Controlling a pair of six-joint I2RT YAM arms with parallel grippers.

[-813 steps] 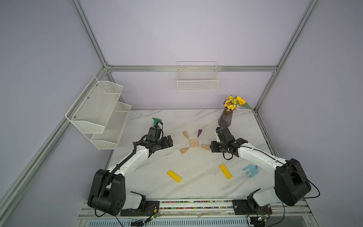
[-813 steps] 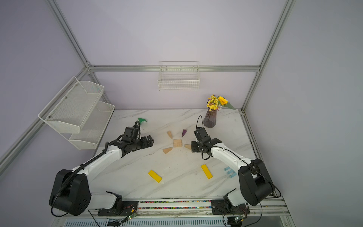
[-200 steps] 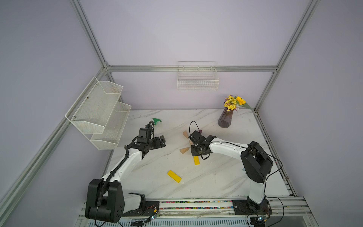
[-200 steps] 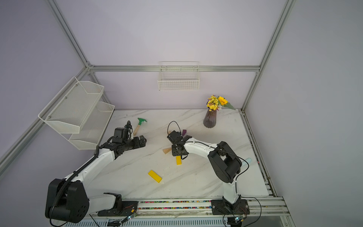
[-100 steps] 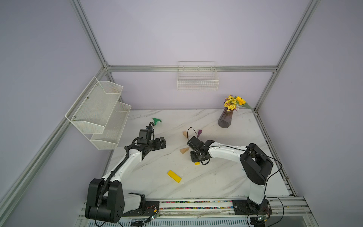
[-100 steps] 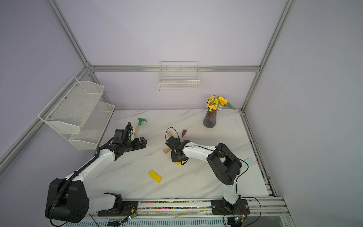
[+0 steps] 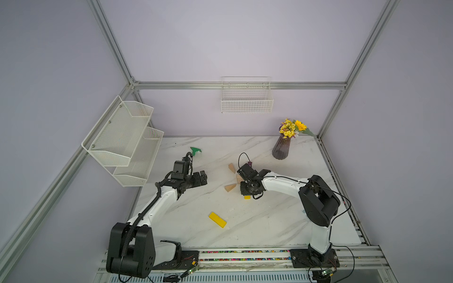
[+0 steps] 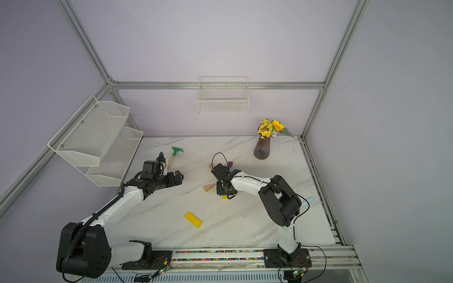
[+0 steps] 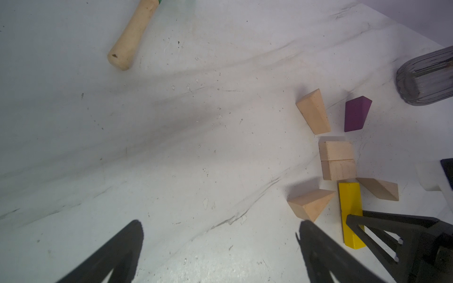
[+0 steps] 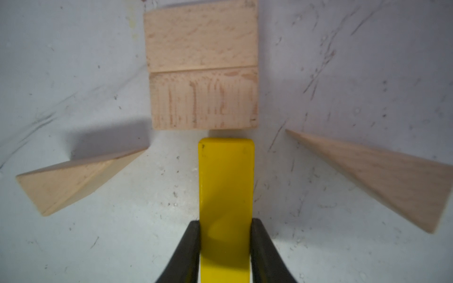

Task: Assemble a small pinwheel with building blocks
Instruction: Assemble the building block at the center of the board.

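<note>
Stem step: R gripper (image 10: pixel 225 221) pinches yellow bar (image 10: pixel 225 176), end just shy of hub (image 10: pixel 203 68) at its 6 o'clock. L gripper (image 9: pixel 220 224) spread, idle. Next, prob.: nudge flush, release.

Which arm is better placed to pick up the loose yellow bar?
Probably the left: the left gripper is open and empty; the right gripper holds the other yellow bar by the tan hub.

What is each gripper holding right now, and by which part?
The right gripper holds the yellow bar by its two long sides, toward the end away from the tan blocks. The left gripper is open and holds nothing.
</note>
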